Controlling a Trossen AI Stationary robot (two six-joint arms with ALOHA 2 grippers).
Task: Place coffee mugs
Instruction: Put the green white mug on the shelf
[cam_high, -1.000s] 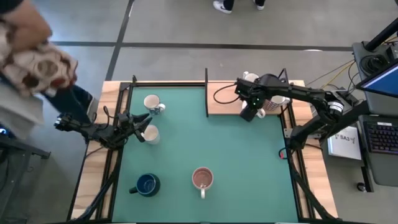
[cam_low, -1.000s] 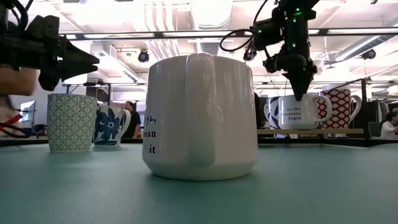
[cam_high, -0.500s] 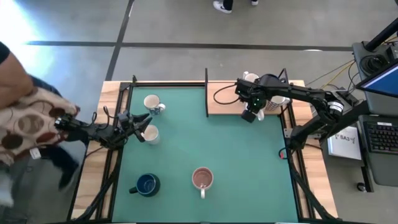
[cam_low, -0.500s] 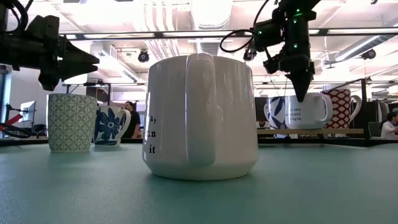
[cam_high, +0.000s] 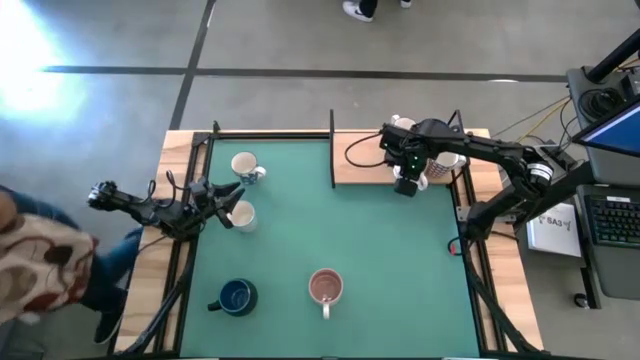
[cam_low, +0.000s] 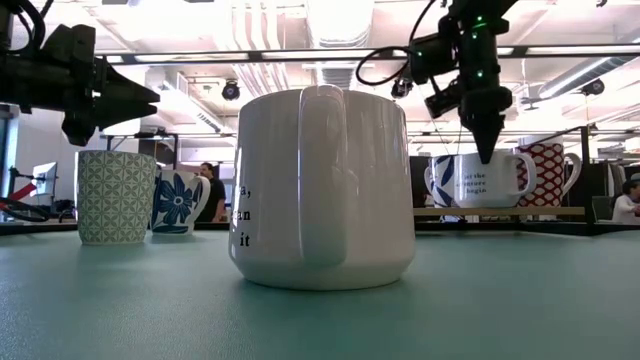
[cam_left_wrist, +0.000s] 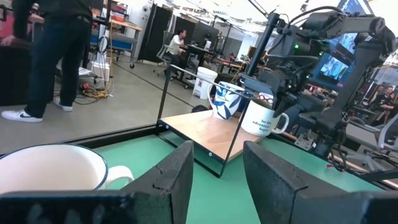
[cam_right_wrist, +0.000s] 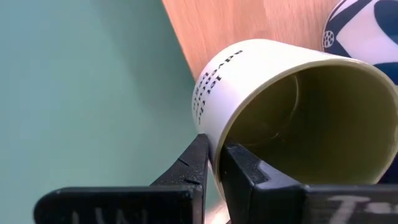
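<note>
Two dark fingers of the right gripper (cam_right_wrist: 213, 163) are pinched on the rim of a cream mug with printed lettering (cam_right_wrist: 292, 106), one finger inside the wall and one outside (the mug is seen tilted in the right wrist view). That mug is held over the wooden shelf (cam_high: 365, 168) at the table's far right, just beside a blue-patterned mug (cam_low: 443, 180). Waiting at the left edge, the left gripper (cam_high: 232, 200) is spread open, a white mug (cam_high: 243, 215) close by its fingertips.
</note>
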